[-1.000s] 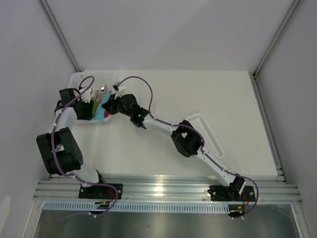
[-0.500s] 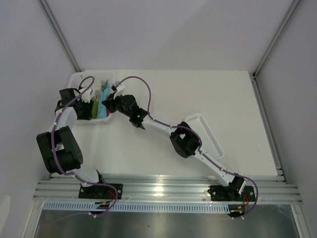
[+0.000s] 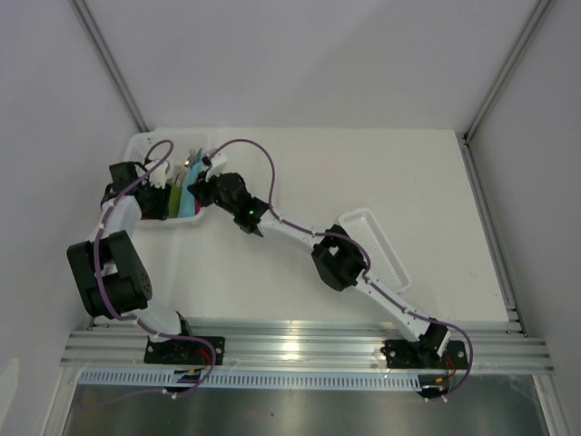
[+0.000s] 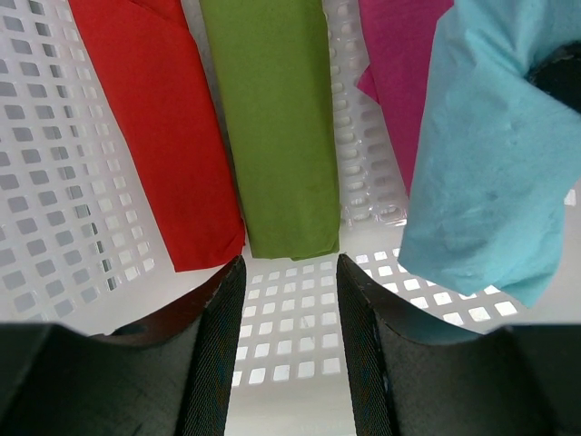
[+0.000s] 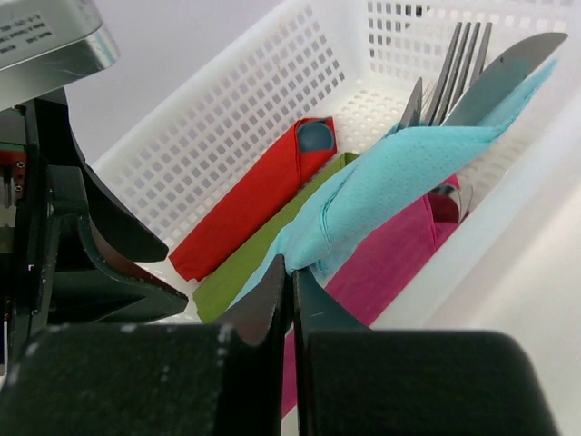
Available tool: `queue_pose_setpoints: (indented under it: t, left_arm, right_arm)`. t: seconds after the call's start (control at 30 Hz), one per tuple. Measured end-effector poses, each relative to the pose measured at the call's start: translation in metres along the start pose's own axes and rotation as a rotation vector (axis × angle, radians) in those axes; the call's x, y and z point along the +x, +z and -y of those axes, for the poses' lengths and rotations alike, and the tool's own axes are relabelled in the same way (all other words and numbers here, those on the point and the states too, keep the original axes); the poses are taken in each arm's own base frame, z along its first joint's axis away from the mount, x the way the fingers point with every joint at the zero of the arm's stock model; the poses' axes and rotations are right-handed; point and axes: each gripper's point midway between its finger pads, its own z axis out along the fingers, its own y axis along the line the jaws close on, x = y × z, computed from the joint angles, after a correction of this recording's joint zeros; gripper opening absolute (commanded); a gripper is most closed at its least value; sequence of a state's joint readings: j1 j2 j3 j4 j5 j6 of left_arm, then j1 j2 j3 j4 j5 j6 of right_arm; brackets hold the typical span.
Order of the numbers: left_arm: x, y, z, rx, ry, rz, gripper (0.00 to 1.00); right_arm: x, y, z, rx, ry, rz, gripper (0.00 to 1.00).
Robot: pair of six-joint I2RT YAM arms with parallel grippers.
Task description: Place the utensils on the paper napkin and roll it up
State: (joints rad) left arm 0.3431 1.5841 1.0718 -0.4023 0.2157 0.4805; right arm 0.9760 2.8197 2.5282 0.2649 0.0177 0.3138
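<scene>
Pinching teal napkin (image 5: pixel 390 182) — right tool (image 5: pixel 290 274), label (image 5: pixel 45 36) unreadable

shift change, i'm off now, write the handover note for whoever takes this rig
Right pincer: shut on an edge of the teal napkin, holding it over the pink roll in the white basket.
Left pincer: open, empty, low over the basket floor near the red roll and green roll.
Utensils: wrapped in the napkin, tips sticking out.
Done: wrap looks finished.
Left: probably lay the bundle down, then release.
</scene>
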Motion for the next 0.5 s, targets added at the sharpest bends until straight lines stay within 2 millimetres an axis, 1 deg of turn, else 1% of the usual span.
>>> queue_pose_setpoints:
  t: [0.13,0.5]
  left_arm:
    - [0.000,0.000,0.000,0.000,0.001,-0.001,0.49]
    - [0.008,-0.001,0.003,0.014,0.011,-0.030,0.48]
  right_arm:
    - [0.004,-0.004,0.000,0.019,0.026,-0.048,0.00]
    - [0.016,-0.019,-0.013,0.001,0.130,-0.159,0.00]
